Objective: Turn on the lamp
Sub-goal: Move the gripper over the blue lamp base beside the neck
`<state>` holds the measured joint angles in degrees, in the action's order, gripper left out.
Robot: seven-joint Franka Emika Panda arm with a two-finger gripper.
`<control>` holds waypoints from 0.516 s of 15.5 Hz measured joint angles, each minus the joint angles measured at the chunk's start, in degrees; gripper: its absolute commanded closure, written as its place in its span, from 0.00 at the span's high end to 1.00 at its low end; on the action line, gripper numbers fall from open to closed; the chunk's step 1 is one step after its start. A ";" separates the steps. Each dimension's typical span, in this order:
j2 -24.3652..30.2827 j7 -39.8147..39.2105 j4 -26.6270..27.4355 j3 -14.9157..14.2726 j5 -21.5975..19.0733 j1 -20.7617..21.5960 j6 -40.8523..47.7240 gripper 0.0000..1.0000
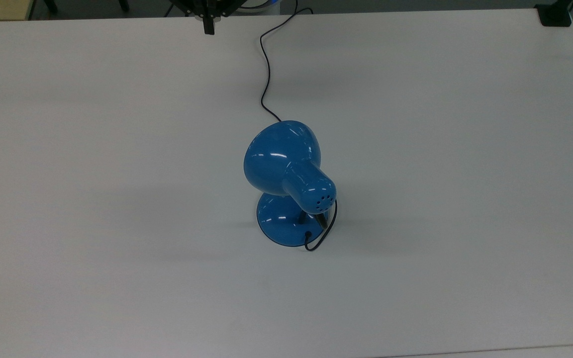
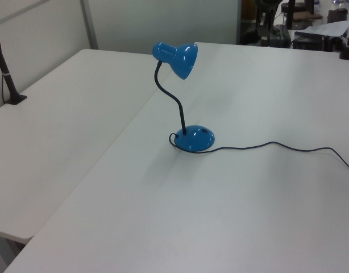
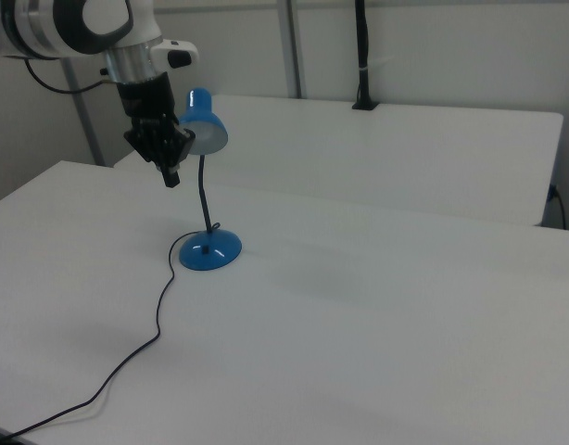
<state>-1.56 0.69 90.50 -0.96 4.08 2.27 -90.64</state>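
The blue lamp [image 1: 281, 159] stands unlit in the middle of the white table [image 1: 117, 199]. Its bell shade sits on a curved black neck over a round base [image 1: 280, 224]. In the left view the shade [image 2: 177, 57] rises above the base [image 2: 194, 138]; in the right view the shade [image 3: 203, 125] is behind my gripper. The thin black cord [image 1: 265, 64] runs from the base to the top view's upper edge. My gripper [image 1: 209, 27] hangs there, fingers pressed together and shut on nothing. In the right view my gripper [image 3: 170, 176] points down, left of the lamp's neck and above the table.
A black clamp [image 1: 555, 15] sits on the table corner at the top view's upper right. A black post [image 2: 7, 74] is fixed to a second table at the left view's left, and another post [image 3: 361, 56] stands behind the far table in the right view.
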 measured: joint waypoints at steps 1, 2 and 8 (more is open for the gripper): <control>-0.02 -0.47 0.00 0.00 0.00 0.00 0.00 0.00; -0.04 -0.76 0.00 0.00 0.00 0.00 0.00 0.00; -0.79 -4.94 0.16 0.10 0.00 0.18 0.00 0.00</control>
<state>-2.35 -4.25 90.66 -0.87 4.08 2.45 -90.64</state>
